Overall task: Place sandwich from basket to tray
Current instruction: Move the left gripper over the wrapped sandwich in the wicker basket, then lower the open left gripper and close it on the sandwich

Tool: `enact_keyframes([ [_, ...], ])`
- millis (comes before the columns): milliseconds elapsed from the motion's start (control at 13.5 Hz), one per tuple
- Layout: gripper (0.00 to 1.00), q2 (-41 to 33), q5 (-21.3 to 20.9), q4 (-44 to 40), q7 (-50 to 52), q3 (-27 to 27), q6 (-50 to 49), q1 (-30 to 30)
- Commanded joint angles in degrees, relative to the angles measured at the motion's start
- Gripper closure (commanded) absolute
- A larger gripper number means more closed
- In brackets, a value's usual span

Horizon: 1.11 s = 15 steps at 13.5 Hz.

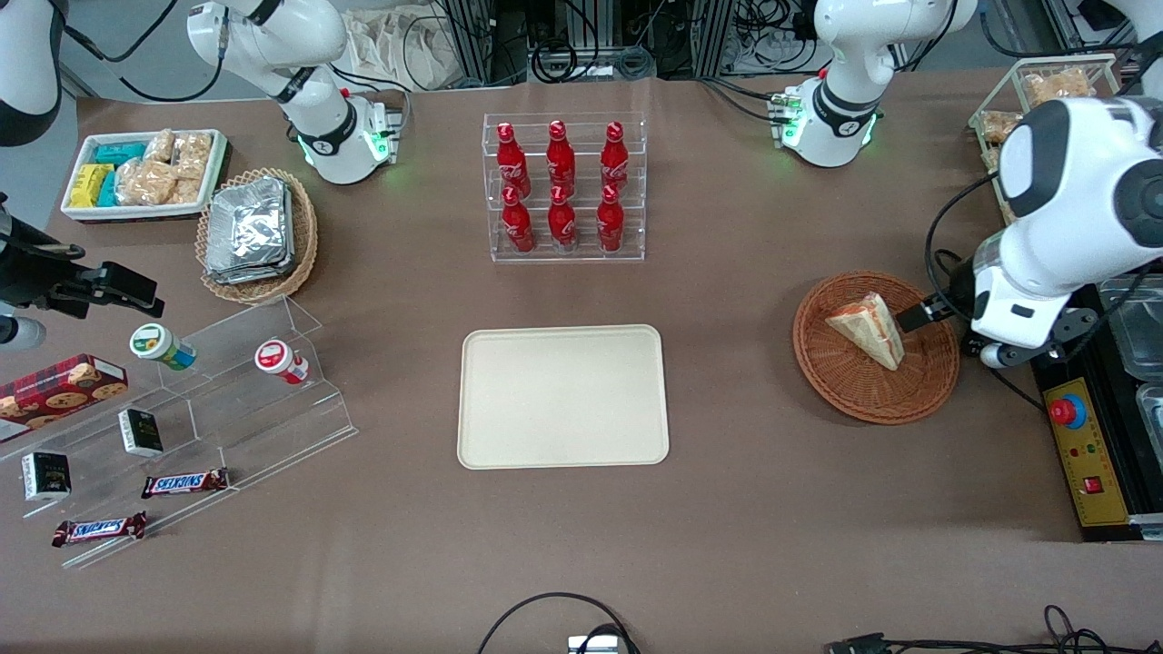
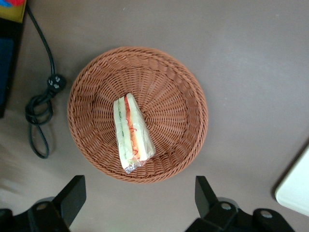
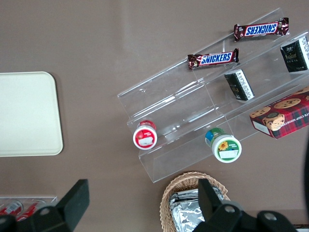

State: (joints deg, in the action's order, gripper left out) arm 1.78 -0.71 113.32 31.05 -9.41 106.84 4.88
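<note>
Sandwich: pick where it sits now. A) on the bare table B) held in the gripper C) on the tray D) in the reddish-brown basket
D: the sandwich lies inside the basket; the open gripper hangs above the basket's edge, and the tray holds nothing.

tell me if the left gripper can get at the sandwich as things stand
Probably yes. The gripper hangs open above the basket, and the sandwich lies alone in it, on its side, with nothing over it. The basket's low rim looks unlikely to block a descent.

Woven wicker basket (image 2: pixel 183 96), glossy clear-wrapped sandwich (image 2: pixel 133 133), smooth matt plastic tray (image 1: pixel 562 396).
</note>
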Motion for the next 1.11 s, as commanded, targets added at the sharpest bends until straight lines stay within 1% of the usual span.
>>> enact_keyframes([
  [0,0.0,-4.24,-0.52,9.35,5.15,0.27,6.61,-0.23],
  [148,0.0,-5.2,-0.43,13.67,8.13,0.27,10.66,-0.22],
  [370,0.0,-5.03,-0.7,17.01,12.79,0.27,14.43,-0.4],
  [519,0.0,-5.38,-0.79,20.79,13.25,0.27,18.83,-0.4],
  [1037,0.0,-4.59,-0.7,29.41,14.74,0.36,31.05,0.21],
])
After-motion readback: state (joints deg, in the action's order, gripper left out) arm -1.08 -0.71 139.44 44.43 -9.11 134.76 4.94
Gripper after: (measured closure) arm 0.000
